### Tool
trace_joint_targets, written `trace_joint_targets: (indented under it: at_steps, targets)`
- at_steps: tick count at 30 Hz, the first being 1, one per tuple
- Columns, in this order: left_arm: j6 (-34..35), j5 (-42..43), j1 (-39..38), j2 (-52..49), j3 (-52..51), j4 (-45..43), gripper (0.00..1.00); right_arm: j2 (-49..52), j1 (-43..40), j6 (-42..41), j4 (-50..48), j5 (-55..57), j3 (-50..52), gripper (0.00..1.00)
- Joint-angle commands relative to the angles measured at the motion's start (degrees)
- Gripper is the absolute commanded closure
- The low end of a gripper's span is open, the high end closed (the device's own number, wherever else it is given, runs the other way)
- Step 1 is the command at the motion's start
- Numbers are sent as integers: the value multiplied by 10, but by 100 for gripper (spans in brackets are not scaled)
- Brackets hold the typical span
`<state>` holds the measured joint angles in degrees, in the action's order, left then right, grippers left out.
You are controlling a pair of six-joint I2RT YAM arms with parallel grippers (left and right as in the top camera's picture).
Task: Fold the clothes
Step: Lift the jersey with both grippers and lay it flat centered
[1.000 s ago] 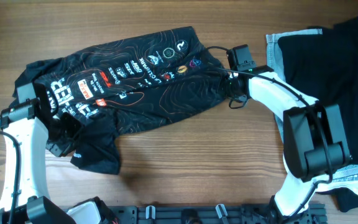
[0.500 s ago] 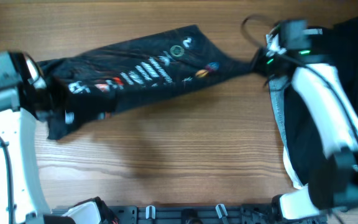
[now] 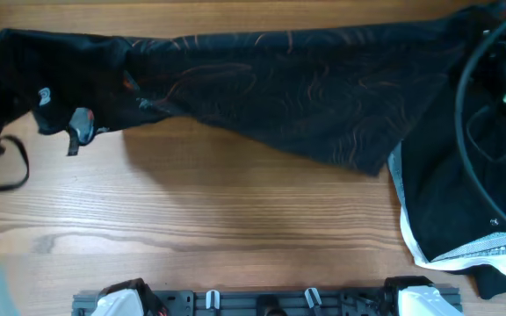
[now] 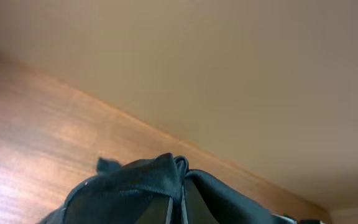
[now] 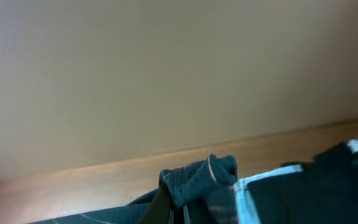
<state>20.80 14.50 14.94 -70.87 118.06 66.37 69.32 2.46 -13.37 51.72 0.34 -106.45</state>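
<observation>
The black jersey (image 3: 279, 88) with faint orange contour lines hangs stretched in the air across the far side of the overhead view, close to the camera. Its logos are mostly out of sight. My left gripper (image 4: 178, 202) is shut on a bunched edge of the jersey (image 4: 135, 186) at the left end. My right gripper (image 5: 194, 202) is shut on a bunched, stitched edge of the jersey (image 5: 197, 174) at the right end. In the overhead view both grippers are hidden by the cloth and the arms.
A plain black garment with a pale blue-white edge (image 3: 464, 211) lies at the right of the wooden table (image 3: 235, 219); it also shows in the right wrist view (image 5: 328, 180). A black cable (image 3: 477, 132) loops over it. A mounting rail (image 3: 262, 301) runs along the front edge.
Both arms have risen and moved apart. The jersey has come up off the table and is pulled out wide between the two grippers.
</observation>
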Motion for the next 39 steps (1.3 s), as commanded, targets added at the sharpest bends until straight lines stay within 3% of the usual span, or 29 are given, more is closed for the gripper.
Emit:
trace_joint_targets:
  at_steps: [1, 8, 13, 16, 21, 26, 31, 33, 39]
  targets:
    - [-11, 3, -2, -22, 5, -5, 96, 26, -1, 19, -2, 45, -9, 96]
    - [-26, 3, -31, -170, 5, -34, 96, 180, -1, 43, -26, 37, -9, 96]
    - [-69, -30, -67, -316, 5, -171, 96, 305, -1, 26, -180, 37, -9, 96]
    - [-61, -30, -76, -367, 5, -287, 96, 321, -1, 4, -293, 37, -9, 96]
    - [31, -25, -77, -369, 21, -477, 96, 317, -1, -21, -406, 55, -82, 96]
    - [48, -25, -71, -369, 151, -519, 96, 314, -12, -2, -406, 78, -172, 96]
    - [43, -23, -71, -358, 219, -396, 96, 310, -22, 16, -296, 79, -178, 96]
    - [32, -15, -71, -356, 219, -289, 96, 315, -22, 26, -208, 79, -177, 96]
    - [-24, -10, -82, -392, 215, 151, 96, 351, -21, 26, 74, 99, -152, 96]
